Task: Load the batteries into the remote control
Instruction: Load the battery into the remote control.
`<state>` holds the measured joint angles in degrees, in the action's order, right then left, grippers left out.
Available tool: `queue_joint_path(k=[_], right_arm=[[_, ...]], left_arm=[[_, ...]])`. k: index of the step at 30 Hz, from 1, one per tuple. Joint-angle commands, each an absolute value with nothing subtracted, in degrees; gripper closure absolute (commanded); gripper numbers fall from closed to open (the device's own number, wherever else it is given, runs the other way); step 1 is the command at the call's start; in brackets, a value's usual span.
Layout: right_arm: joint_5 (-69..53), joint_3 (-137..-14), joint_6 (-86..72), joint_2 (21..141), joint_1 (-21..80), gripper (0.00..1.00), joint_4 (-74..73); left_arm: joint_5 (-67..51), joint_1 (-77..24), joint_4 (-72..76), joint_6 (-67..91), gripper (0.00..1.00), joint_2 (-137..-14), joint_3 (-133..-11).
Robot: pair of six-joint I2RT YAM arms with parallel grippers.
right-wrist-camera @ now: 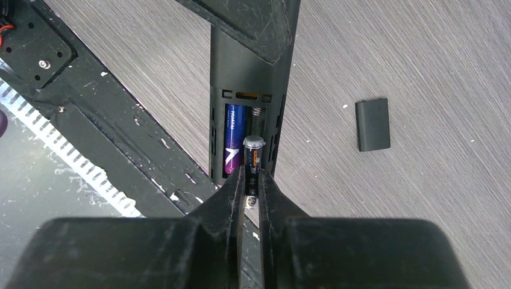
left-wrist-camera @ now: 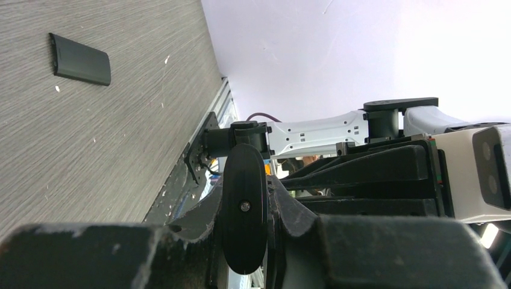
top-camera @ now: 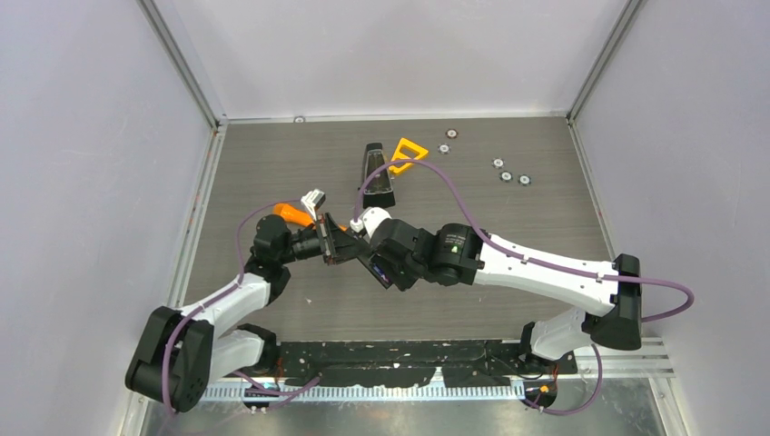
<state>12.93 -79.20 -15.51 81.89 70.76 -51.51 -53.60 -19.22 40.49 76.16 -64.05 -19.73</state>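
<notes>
Between the fingertips of my right gripper [right-wrist-camera: 252, 180], the second battery [right-wrist-camera: 253, 152] sits clamped by its near end. Its silver-capped tip points along the empty slot of the remote control [right-wrist-camera: 232, 69], toward the spring. In the neighbouring slot the seated battery [right-wrist-camera: 232, 137] lies flat, so I judge 1 of 2 is loaded. I think I pinch low to leave the leading end free to meet that spring. My left gripper [left-wrist-camera: 246, 226] is closed on the remote control's body, seemingly lifted off the table [right-wrist-camera: 434, 60]. The open bay is turned toward my right wrist, which steadies it for the push. Well apart on the table lies the cover piece [right-wrist-camera: 373, 124], set aside until both slots are filled.
</notes>
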Motion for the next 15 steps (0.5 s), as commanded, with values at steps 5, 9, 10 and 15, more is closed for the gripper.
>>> queue_joint_path(k=[5,9,10,15], right_arm=[[14.3,-81.8,-15.0,83.1,71.1,0.84,-50.6],[14.8,-82.0,-14.9,83.1,71.1,0.8,-50.5],[14.9,-82.0,-14.9,83.0,71.1,0.77,-50.4],[14.8,-82.3,-16.0,83.0,71.1,0.69,-50.3]], left_arm=[[-54.4,-19.6,50.3,80.4,1.0,-65.7,-19.0],[-54.3,-19.6,51.0,80.7,1.0,-66.0,-19.0],[-54.3,-19.6,51.0,80.7,1.0,-66.0,-19.0],[-54.3,-19.6,51.1,80.7,1.0,-66.0,-19.1]])
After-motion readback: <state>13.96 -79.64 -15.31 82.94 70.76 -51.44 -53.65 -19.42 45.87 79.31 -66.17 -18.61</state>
